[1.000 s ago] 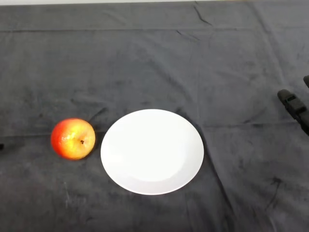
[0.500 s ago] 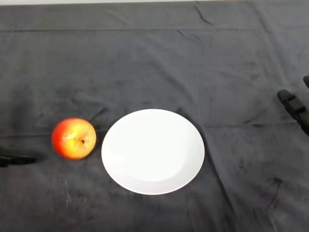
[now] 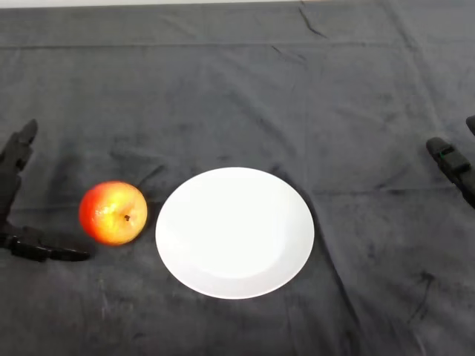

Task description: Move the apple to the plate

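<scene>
A red and yellow apple point(image 3: 113, 213) lies on the dark cloth, just left of a white plate point(image 3: 234, 231) and apart from it. My left hand point(image 3: 16, 169) comes in at the left edge, to the left of the apple and not touching it. It is open: the fingers point up and away at the far side, and the thumb point(image 3: 44, 251) lies low near the apple's near-left side.
A black object point(image 3: 453, 165) pokes in at the right edge of the table. The dark cloth point(image 3: 237, 96) covers the whole table and is creased in places.
My left hand has moved in from the left edge toward the apple; its fingers and thumb now show spread beside it. The apple and plate have not moved.
</scene>
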